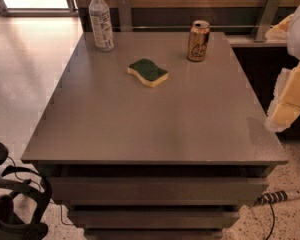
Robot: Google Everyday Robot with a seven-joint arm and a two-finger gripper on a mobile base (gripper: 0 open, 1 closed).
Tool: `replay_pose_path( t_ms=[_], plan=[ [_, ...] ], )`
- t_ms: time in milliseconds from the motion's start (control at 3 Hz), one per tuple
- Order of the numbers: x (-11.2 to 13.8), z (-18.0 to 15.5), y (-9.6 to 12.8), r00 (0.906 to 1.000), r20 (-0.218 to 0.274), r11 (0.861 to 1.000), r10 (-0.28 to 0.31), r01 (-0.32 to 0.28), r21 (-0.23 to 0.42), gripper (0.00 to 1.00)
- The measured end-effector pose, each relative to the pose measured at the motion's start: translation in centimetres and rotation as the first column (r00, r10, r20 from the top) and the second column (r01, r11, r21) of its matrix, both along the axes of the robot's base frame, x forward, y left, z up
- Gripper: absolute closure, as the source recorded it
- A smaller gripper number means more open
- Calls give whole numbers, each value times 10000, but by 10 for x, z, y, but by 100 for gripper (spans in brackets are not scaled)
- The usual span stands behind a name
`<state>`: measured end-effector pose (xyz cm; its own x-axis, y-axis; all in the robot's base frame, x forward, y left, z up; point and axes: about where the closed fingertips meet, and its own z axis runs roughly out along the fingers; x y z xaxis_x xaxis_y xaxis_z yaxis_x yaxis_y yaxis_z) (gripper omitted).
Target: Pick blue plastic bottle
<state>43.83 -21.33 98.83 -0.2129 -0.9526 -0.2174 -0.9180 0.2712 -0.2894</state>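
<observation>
Camera view: bottle (101,21) stands at the bench's (140,124) far left corner, well apart from the pincer (12,204) at right (open).

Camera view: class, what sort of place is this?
Likely an office break area: a grey drawer-fronted counter holding a clear bluish plastic bottle, gold drink can and green sponge. The gripper hangs beside its right edge.
</observation>
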Motion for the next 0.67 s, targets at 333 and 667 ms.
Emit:
replay_pose_path(
  t_ms=[333,667],
  plan=[
    [0,0,0,10000,0,10000,0,0,0,0],
    [12,4,5,9992,379,9997,-121,112,236,0]
  ],
)
